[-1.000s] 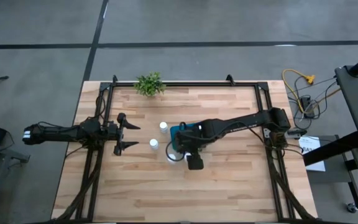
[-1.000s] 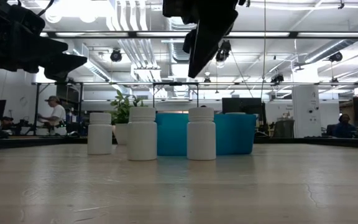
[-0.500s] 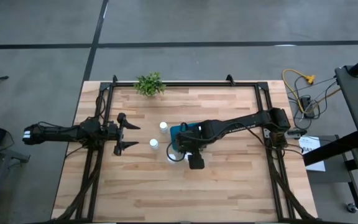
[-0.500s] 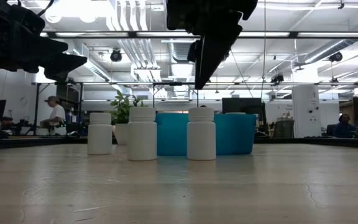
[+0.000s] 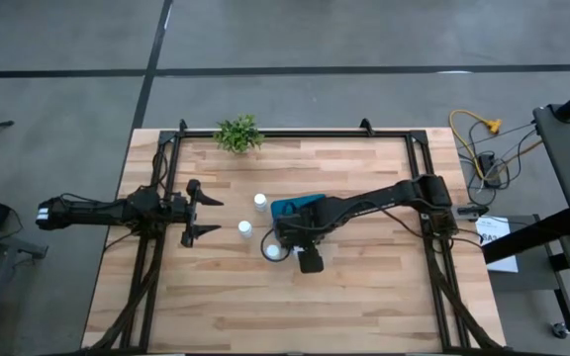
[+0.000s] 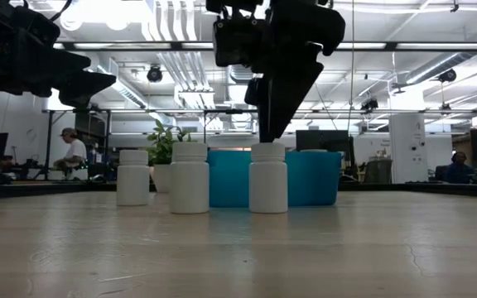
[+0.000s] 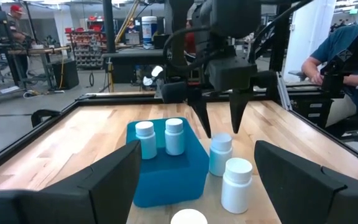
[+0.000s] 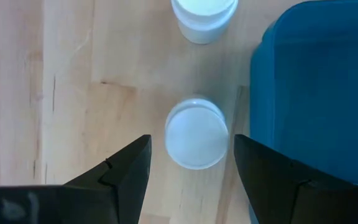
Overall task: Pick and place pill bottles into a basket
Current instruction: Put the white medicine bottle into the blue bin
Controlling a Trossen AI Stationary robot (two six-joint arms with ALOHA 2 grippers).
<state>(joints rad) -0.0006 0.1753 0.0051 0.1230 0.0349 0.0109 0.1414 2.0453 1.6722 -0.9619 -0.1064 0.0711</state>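
Three pill bottles stand upright on the wooden table (image 5: 364, 297), outside the teal basket (image 5: 295, 209). The nearest bottle (image 5: 274, 251) sits just beside the basket's corner, a second bottle (image 5: 244, 229) a little farther toward the left arm, and a third bottle (image 5: 259, 202) beside the basket's left side. In the left wrist view two more bottles (image 7: 160, 137) show at the basket; whether they stand in it or on it cannot be told.

The right gripper (image 8: 188, 165) hangs directly above the nearest bottle, its fingers spread wider than the cap and touching nothing. The left gripper (image 5: 206, 217) waits at the table's left side, jaws wide and empty.

A small green plant (image 5: 238, 133) sits at the table's far edge. The planks are pale and bare around the bottles. Beyond lies grey concrete floor, with a yellow cable (image 5: 475, 129) to the right. The low view shows an open workshop with ceiling lights, and a seated person (image 6: 73, 153) well behind the table.
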